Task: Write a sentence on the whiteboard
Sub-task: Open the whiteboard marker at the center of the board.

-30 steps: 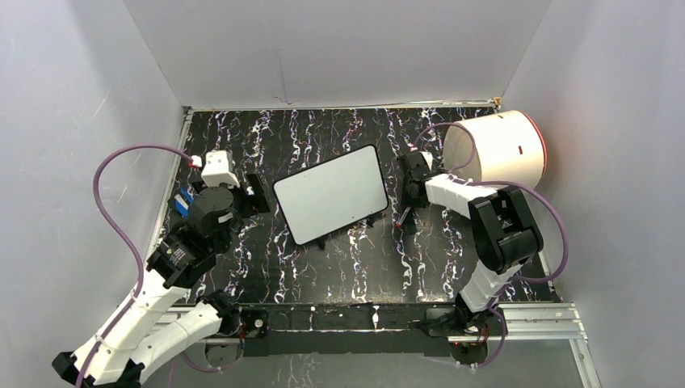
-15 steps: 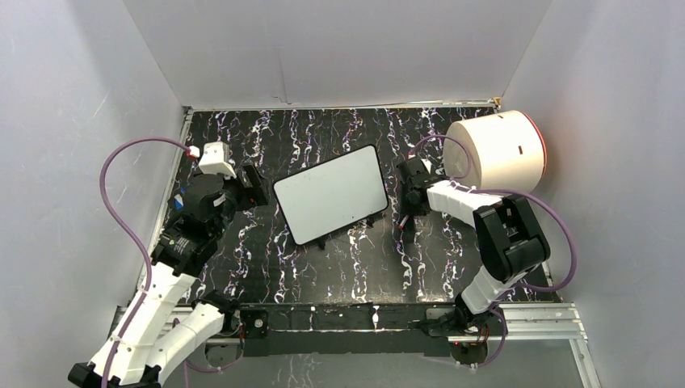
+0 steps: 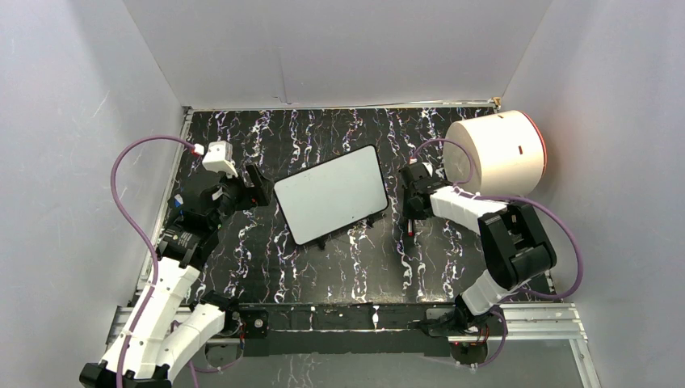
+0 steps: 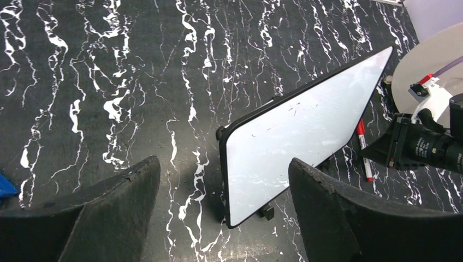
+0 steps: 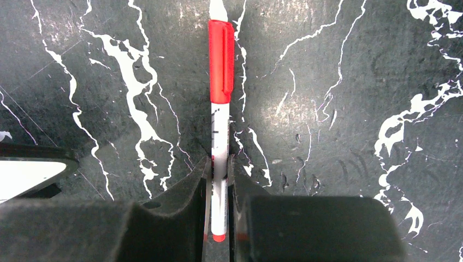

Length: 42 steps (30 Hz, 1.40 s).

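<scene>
The whiteboard [image 3: 331, 194] lies tilted on its small feet at the middle of the black marbled table, and its face [image 4: 306, 131] is blank; no sentence is in view. A red-capped marker [image 5: 220, 109] lies flat on the table just right of the board. My right gripper [image 5: 219, 164] is shut on the marker's white barrel, with the cap pointing away from the wrist. From above, that gripper [image 3: 413, 212] sits beside the board's right edge. My left gripper [image 3: 257, 186] stands open to the left of the board, and its fingers [image 4: 120, 202] straddle the view of the board's near corner without touching it.
A big white cylinder [image 3: 501, 149] with a red rim lies on its side at the back right, close behind the right arm. A blue object [image 3: 182, 202] sits at the table's left edge. White walls enclose the table on three sides.
The right gripper's jaws have closed onto the marker. The left arm has stretched out, with its gripper shifting slightly toward the board's left edge. The board has not moved.
</scene>
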### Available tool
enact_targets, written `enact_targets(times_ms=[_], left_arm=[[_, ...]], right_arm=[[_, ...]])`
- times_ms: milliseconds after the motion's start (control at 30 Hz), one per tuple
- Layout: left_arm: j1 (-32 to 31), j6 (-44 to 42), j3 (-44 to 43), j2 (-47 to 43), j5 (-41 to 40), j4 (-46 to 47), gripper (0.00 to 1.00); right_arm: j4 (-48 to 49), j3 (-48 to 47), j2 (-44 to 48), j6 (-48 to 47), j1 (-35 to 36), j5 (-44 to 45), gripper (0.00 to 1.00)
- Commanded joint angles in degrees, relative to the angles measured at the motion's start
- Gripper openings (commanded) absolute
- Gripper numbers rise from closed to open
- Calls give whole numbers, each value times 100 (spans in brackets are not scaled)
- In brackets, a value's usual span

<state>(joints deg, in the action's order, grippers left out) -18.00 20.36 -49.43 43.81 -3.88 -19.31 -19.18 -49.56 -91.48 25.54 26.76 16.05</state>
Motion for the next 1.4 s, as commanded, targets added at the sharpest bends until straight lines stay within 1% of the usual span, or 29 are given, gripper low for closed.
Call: enact_targets(times_ms=[0, 33, 167, 333, 433, 567, 667, 767, 900, 1033, 1133, 1300, 1367], left_arm=[[104, -187, 15, -35, 792, 224, 83], [104, -210, 51, -64, 934, 279, 82], [106, -191, 35, 55, 1541, 356, 81], [105, -15, -159, 408, 2455, 357, 78], [88, 187, -318, 597, 3083, 330, 74], [-60, 475, -414, 639, 3403, 317, 73], [-315, 735, -383, 729, 3375, 341, 72], [-871, 1038, -291, 837, 2992, 455, 71], [-1664, 1343, -271, 1118, 2543, 695, 71], [-2153, 1730, -154, 1430, 2252, 1147, 70], [-2337, 2042, -48, 1582, 1872, 1362, 69], [-2377, 2523, 308, 1733, 1733, 1985, 66], [-2391, 2615, 373, 1825, 1846, 2241, 63]], right_arm=[[-789, 471, -96, -32, 46, -256, 2], [-746, 512, -15, -36, 40, -268, 0], [-427, 734, 688, -309, 45, -538, 0], [-438, 804, 1580, -573, 208, -662, 0], [-444, 810, 2162, -671, 447, -844, 0], [-556, 653, 2813, -837, 875, -901, 0], [-630, 503, 3085, -1020, 1205, -899, 0], [-625, 406, 3220, -1123, 1525, -923, 0], [-304, 378, 3322, -1311, 1899, -1188, 0], [168, 313, 3285, -1417, 2212, -1413, 0], [488, 332, 3320, -1490, 2336, -1550, 0], [989, 558, 3598, -1587, 2383, -2037, 0], [1159, 669, 3685, -1604, 2381, -2202, 0]])
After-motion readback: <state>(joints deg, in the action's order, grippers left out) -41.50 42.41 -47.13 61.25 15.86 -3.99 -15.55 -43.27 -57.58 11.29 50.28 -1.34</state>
